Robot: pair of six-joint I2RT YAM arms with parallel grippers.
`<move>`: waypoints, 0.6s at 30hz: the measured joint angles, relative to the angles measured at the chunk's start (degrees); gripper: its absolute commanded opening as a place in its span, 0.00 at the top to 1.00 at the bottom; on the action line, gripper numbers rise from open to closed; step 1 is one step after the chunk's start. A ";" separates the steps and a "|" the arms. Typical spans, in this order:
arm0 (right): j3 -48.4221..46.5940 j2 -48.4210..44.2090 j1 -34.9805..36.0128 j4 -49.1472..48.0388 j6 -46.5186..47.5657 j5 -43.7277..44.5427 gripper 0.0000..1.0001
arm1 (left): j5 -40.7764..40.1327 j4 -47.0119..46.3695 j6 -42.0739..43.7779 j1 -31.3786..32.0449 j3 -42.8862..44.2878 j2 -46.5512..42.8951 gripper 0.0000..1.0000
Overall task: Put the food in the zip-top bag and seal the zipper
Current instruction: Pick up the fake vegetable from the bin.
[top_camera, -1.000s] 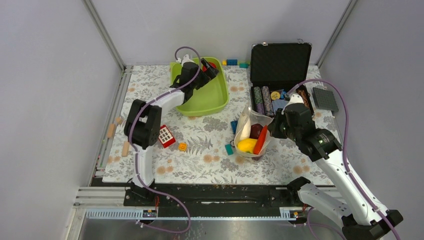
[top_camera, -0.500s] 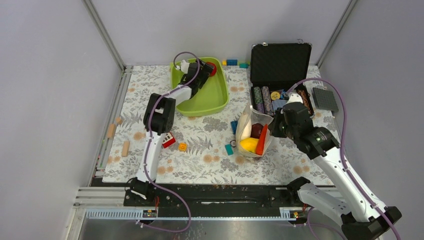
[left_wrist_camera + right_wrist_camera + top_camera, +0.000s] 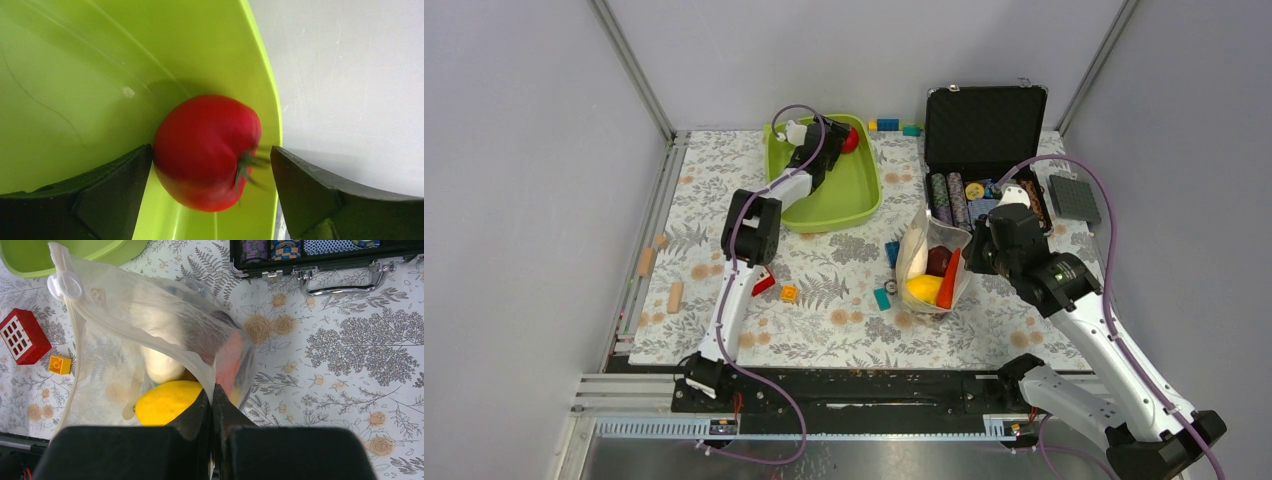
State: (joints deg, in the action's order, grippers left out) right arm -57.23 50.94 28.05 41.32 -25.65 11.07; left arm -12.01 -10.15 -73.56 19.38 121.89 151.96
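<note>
Red tomato sits in far-R corner of green tray, up against wall. L gripper spread wide, straddling tomato: one finger at its skin, other apart, no clamp. Zip-top bag stands on floral cloth, near poker-chip case. Inside: yellow piece, white piece, maroon piece, orange-red piece. R gripper clenched tight on bag's edge.
</note>
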 measured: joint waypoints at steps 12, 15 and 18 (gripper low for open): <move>0.00 0.13 0.00 0.00 0.17 0.07 1.00 | 1.51 -2.10 -1.33 -0.37 1.16 1.88 0.65; 0.00 0.13 0.00 0.00 0.20 0.15 1.00 | 2.27 -2.67 -0.83 -0.57 1.07 1.97 0.77; 0.00 0.28 0.00 0.00 0.17 0.31 1.00 | 2.75 -4.74 0.55 -0.63 -0.79 1.40 0.84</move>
State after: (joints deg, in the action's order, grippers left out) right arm -57.23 51.22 28.05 41.32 -25.47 11.38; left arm -9.26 -14.90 -73.01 18.74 121.10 153.36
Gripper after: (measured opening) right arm 0.018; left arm 0.676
